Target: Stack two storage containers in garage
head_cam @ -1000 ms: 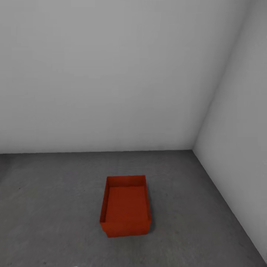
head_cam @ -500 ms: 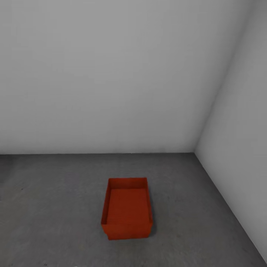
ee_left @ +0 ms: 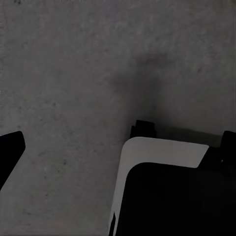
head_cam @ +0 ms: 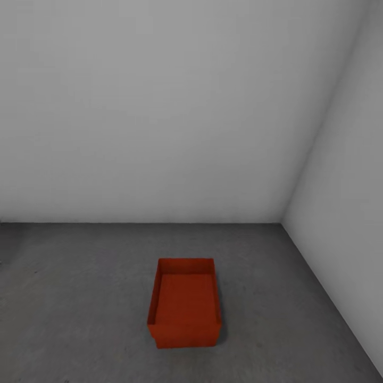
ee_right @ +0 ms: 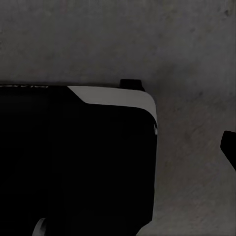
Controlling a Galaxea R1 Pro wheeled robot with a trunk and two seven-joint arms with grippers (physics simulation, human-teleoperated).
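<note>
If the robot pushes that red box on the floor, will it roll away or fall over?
Probably neither. The red-orange rectangular storage container has flat sides and sits low and wide on the dark grey concrete-like floor, so it would likely slide, not roll or tip. Its thin walls and open top suggest it is fairly light, and may flex a little if squeezed.

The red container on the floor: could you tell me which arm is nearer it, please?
Cannot tell: the red container sits centred ahead on the floor, while both wrist views face floor beside the robot's base.
</note>
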